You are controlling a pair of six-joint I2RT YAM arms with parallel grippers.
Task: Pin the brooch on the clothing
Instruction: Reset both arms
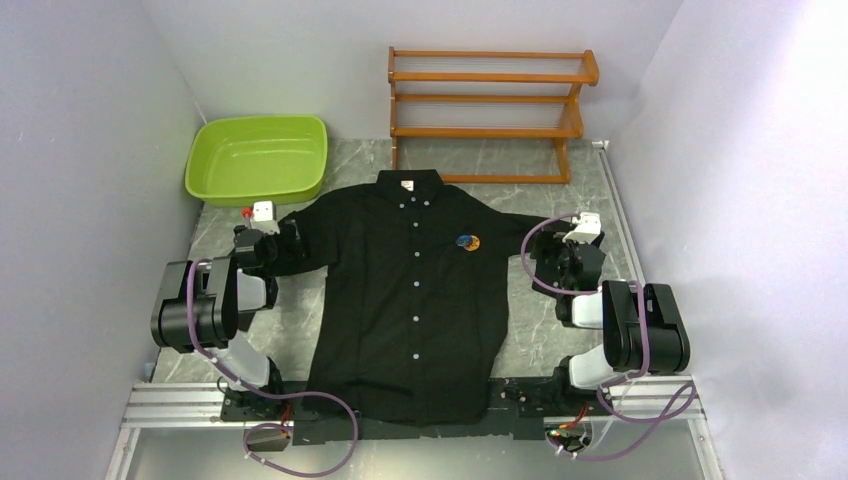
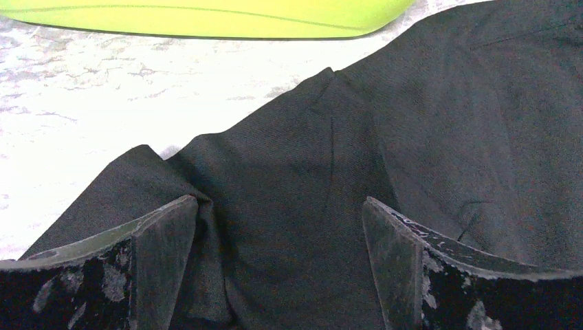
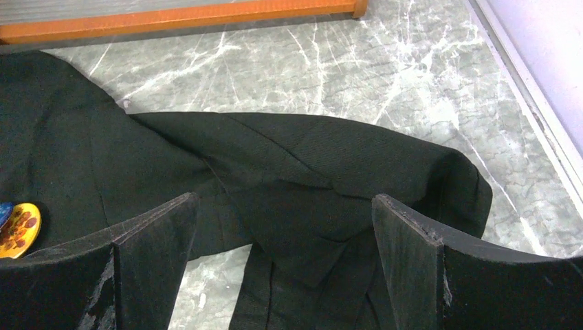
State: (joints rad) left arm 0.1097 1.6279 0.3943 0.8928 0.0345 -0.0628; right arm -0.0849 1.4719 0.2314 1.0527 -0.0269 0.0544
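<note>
The black button-up shirt [image 1: 405,300] lies flat on the marble table, collar toward the back. On its chest, right of the button line, sits the round orange brooch [image 1: 472,242] with a small blue part adjoining it. The brooch [image 3: 19,229] also shows at the left edge of the right wrist view. My left gripper [image 1: 268,232] hovers open over the shirt's left sleeve [image 2: 289,179], nothing between its fingers. Over the folded right sleeve [image 3: 323,179] my right gripper [image 1: 572,240] stands open, jaws wide apart and holding nothing.
A lime-green plastic basin [image 1: 258,157] stands at the back left, close to the left sleeve. A wooden three-shelf rack [image 1: 487,112] stands at the back centre-right. Pale walls close in both sides. An aluminium rail [image 1: 180,405] runs along the near edge.
</note>
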